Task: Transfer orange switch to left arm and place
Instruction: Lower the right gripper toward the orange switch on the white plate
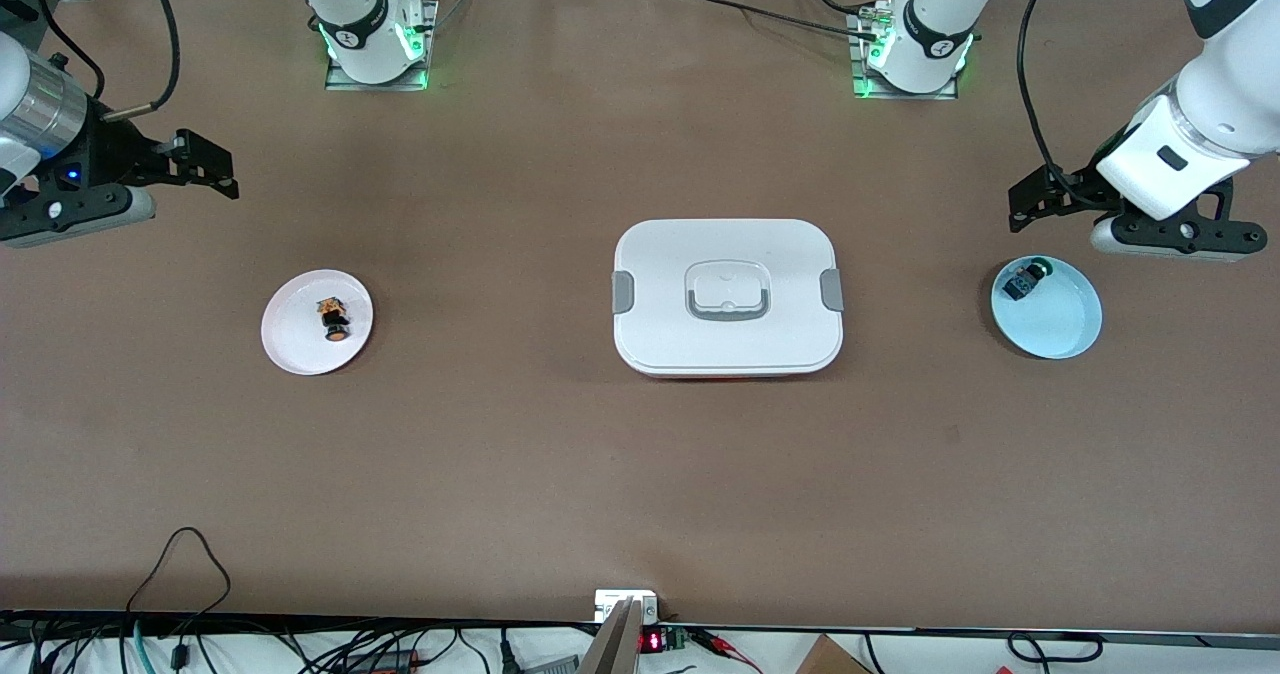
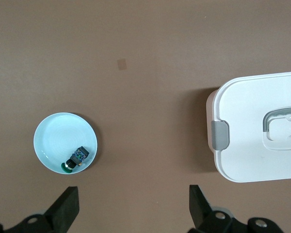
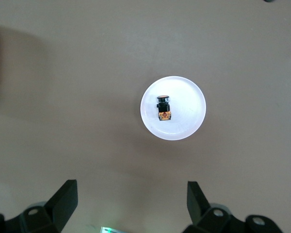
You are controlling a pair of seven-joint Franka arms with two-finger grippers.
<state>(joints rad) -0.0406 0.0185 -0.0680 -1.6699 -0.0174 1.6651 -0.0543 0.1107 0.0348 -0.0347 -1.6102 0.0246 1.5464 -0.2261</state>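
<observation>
The orange switch (image 1: 334,320), a tiny orange-bodied push-button with a black round cap, is lying on its side on a small round white plate (image 1: 290,339) toward the right arm's end of the brown table (image 1: 640,474), touched by nothing. The right gripper (image 1: 205,166), black and two-fingered, is hanging in the air over bare table near that plate, well apart from the switch, with its fingers (image 3: 64,200) standing spread wide and holding nothing; its wrist view is looking straight down on the switch (image 3: 163,108) at the middle of the plate (image 3: 189,109). The large white rounded-rectangular lidded box (image 1: 727,296), with grey side latches and a grey-edged recessed handle, is sitting at the middle of the table, between the two plates. Toward the left arm's end, a small round pale blue plate (image 1: 1060,324) is carrying a dark switch with a green cap (image 1: 1027,279) near its rim. The left gripper (image 1: 1035,199) is hovering over the table just beside that blue plate, its fingers (image 2: 67,206) likewise parted wide and empty, with the box's latch end (image 2: 220,134) showing in its wrist view.
</observation>
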